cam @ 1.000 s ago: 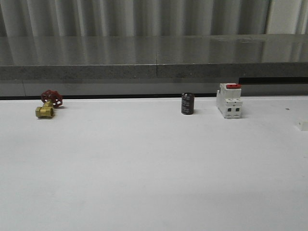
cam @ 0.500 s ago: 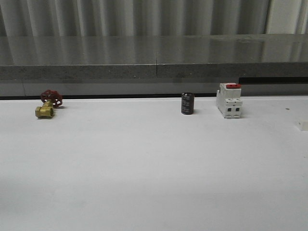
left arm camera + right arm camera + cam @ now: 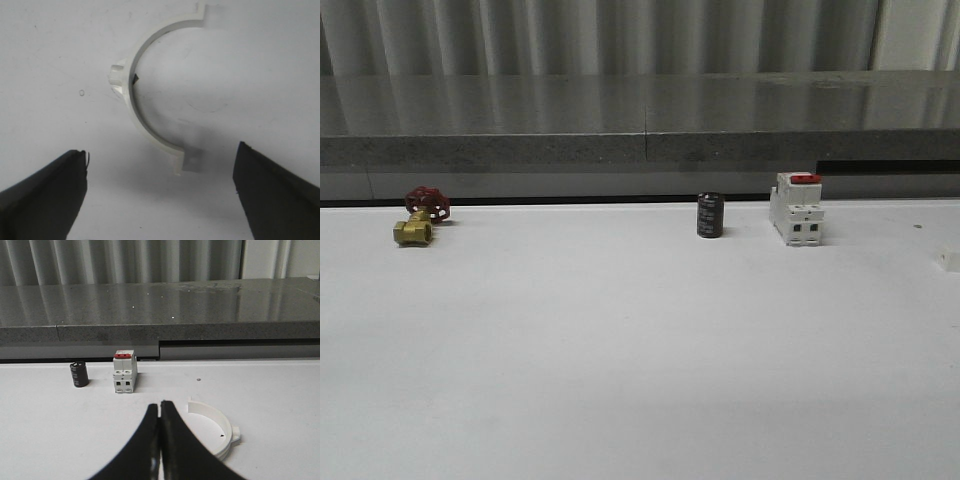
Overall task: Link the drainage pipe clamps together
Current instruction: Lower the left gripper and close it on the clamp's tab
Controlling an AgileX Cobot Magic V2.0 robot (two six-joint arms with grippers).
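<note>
Left gripper [image 3: 160, 192] spread wide above one clamp half [image 3: 150, 95] lying flat on white surface [image 3: 260, 75] — nothing held. Right gripper [image 3: 160, 440] pressed closed, empty; second clamp half [image 3: 217, 432] seen just beside it on surface, breaker [image 3: 124, 372] well beyond. Halves judged light, thin, stiff plastic, likely slippery — prone to skid. Grip best taken across mid-arc band near small lug, end tabs left free for mating.
</note>
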